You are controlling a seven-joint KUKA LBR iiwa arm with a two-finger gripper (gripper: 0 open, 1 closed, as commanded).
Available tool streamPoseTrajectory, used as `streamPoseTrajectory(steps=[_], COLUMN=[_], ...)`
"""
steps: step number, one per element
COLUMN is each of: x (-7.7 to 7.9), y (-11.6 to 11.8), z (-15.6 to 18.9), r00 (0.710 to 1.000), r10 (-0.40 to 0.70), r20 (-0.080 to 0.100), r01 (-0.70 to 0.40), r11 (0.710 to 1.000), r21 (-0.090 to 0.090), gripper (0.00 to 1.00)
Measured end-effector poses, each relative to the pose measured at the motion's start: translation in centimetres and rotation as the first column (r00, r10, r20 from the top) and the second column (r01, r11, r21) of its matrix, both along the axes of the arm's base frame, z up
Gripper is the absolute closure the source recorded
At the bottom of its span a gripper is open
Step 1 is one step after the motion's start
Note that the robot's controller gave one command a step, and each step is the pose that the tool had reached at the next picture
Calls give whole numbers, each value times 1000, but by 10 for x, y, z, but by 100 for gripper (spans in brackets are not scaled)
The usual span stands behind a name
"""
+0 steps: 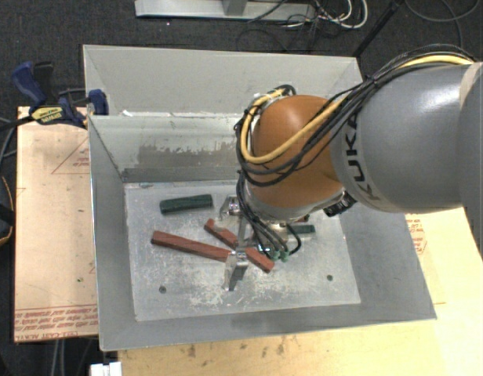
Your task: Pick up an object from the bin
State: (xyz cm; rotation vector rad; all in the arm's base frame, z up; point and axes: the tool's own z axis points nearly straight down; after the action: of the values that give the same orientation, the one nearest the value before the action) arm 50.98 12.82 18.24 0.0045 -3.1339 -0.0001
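A grey metal bin seen from above, its flat floor pale and scuffed with light speckling. The nearest stretch of floor is bare.

Just beyond it, the gripper reaches down to the floor a little right of centre. It stands at the spot where two sticks meet. Whether it is open or closed cannot be told, and nothing can be seen held in it.

The long reddish-brown stick lies flat on the floor. It is thin, straight and matte, like a strip of clay or wax. Its long axis runs nearly left to right. The left end points toward the bin's left wall, and the right end dips slightly toward the viewer and ends at the gripper.

The shorter reddish-brown stick is the same colour and thickness. It slants from upper left to lower right, and the gripper and dark wiring cover part of its length.

Farther back, near the left, a dark green bar lies flat, well apart from the sticks and running almost left to right.

A small green piece shows at the right, partly hidden under the robot.

Above all this hangs the rounded orange cover on the wrist, wrapped in yellow and black cables. The thick grey arm enters from the right.
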Motion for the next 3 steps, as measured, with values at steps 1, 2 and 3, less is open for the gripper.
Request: streamPoseTrajectory(steps=[1,2,3], x=[1,-16,71], y=[0,-15,1], z=[3,5,-93], r00=[1000,1000,999], r10=[-2,-14,-36], r20=[5,7,21], r01=[2,14,36], r11=[1000,1000,999], r21=[1,1,8], gripper=[0,0,100])
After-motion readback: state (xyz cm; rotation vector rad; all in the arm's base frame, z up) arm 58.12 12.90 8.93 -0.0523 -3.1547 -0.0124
